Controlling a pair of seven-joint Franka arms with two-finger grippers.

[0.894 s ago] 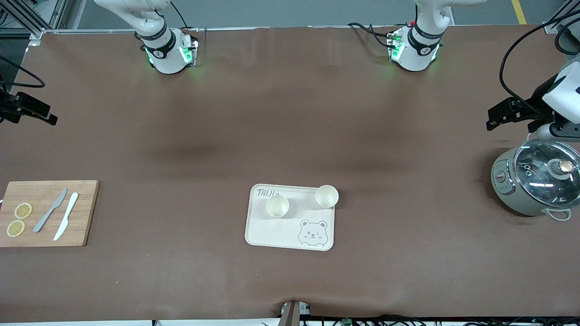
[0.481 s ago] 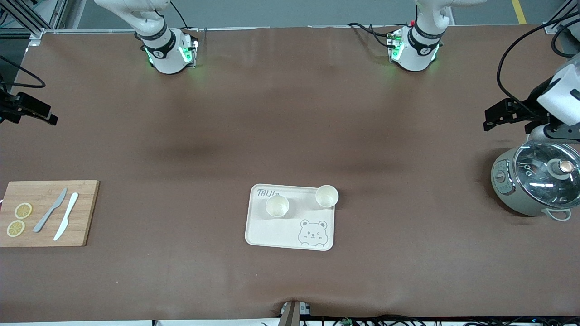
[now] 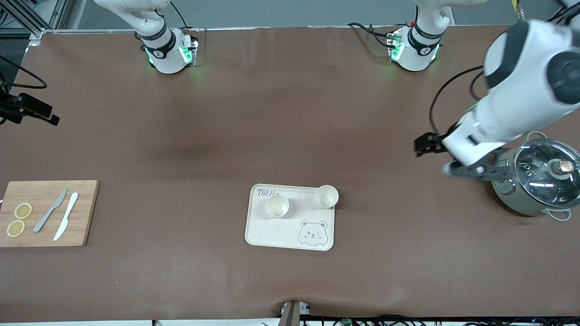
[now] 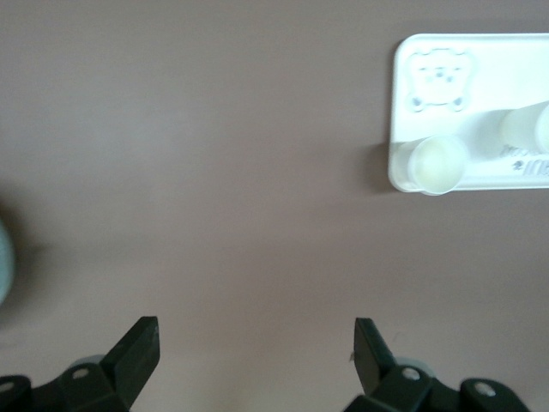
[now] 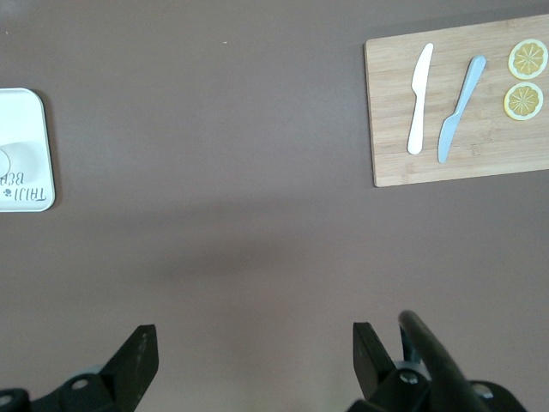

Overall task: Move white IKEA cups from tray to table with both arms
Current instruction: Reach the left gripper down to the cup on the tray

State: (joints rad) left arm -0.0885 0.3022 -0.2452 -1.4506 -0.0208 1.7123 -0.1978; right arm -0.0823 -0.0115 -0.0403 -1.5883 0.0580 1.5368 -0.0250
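Two white IKEA cups stand upright on the cream bear tray (image 3: 272, 231), one (image 3: 277, 206) toward the right arm's end, the other (image 3: 326, 196) at the tray's corner toward the left arm's end. My left gripper (image 3: 428, 145) is open and empty over bare table between the tray and the pot. In the left wrist view its gripper (image 4: 256, 343) is spread wide, with the tray (image 4: 480, 86) and the corner cup (image 4: 437, 163) ahead. My right gripper (image 3: 38, 113) hangs open and empty at the right arm's end of the table; it is also open in the right wrist view (image 5: 255, 348).
A grey-green pot with a glass lid (image 3: 539, 181) stands under the left arm. A wooden cutting board (image 3: 86, 203) at the right arm's end holds two knives (image 3: 59, 213) and two lemon slices (image 3: 19, 219). The table is brown.
The left arm has swung in from the table's end toward the tray, and its gripper is now past the pot. The right arm and both cups have not moved.
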